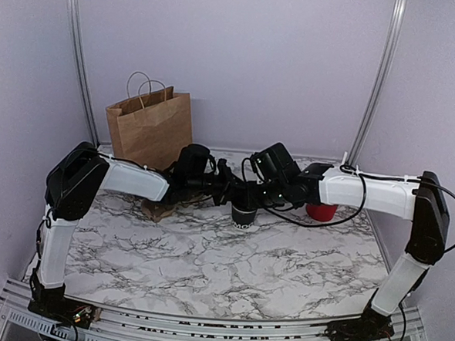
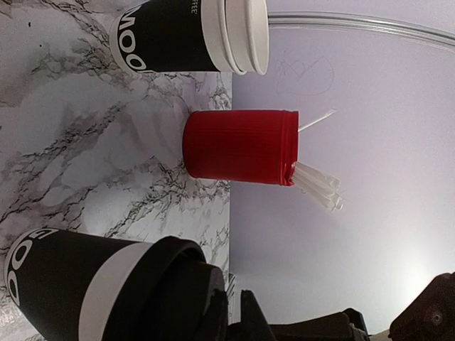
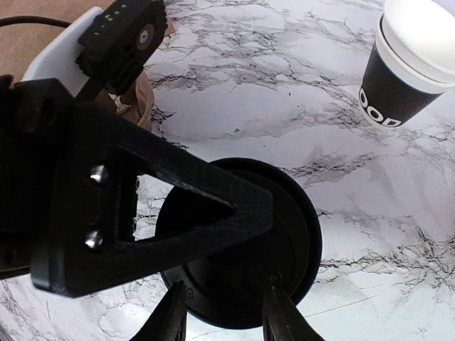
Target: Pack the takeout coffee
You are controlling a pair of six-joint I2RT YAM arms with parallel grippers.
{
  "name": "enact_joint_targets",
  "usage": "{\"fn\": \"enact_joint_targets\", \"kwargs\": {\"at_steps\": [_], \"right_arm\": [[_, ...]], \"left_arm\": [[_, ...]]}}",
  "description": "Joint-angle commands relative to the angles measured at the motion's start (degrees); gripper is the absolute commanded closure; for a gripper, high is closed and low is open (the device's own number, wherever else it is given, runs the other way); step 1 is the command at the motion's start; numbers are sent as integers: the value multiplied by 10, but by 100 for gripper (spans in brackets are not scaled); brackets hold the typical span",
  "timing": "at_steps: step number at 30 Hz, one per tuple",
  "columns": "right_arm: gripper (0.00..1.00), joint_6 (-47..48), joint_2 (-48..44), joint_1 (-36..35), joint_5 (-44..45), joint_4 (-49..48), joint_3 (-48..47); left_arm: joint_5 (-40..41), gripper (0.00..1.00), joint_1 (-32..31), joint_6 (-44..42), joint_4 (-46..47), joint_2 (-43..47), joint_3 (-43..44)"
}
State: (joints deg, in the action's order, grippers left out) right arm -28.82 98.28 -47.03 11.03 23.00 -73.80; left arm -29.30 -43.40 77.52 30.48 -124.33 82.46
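Note:
The takeout coffee cup (image 1: 244, 215) stands at the middle of the table, black with white lettering and a black lid. In the left wrist view the cup (image 2: 64, 288) lies at the bottom left with its lid (image 2: 174, 273) on. My left gripper (image 1: 231, 188) is shut, its fingers (image 2: 261, 320) lying across the top of the lid. In the right wrist view the lid (image 3: 284, 245) sits under that left finger (image 3: 163, 206). My right gripper (image 3: 226, 316) is open just above the lid's near edge and holds nothing.
A brown paper bag (image 1: 150, 127) stands at the back left, and a brown paper piece (image 1: 157, 209) lies under my left arm. A red cup (image 2: 238, 145) of white sticks (image 2: 320, 190) and a stack of black cups (image 2: 185, 32) stand on the right side of the table.

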Motion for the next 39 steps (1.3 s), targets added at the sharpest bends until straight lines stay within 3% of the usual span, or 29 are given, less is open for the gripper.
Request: {"fn": "enact_joint_targets", "kwargs": {"at_steps": [1,20,28,39], "right_arm": [[63,5,-57,13,-11,6,-31],[65,-14,-88,37,-56,-39,54],[67,-9,-92,33,-63,-58,58],[73,-20,-35,30,-39,-36,96]], "left_arm": [[7,91,2,-18,-66,2,11],[-3,90,-1,-42,-95,58,93],[-18,89,-1,-32,-99,33,132],[-28,91,-5,-30,-107,-60,52]]}}
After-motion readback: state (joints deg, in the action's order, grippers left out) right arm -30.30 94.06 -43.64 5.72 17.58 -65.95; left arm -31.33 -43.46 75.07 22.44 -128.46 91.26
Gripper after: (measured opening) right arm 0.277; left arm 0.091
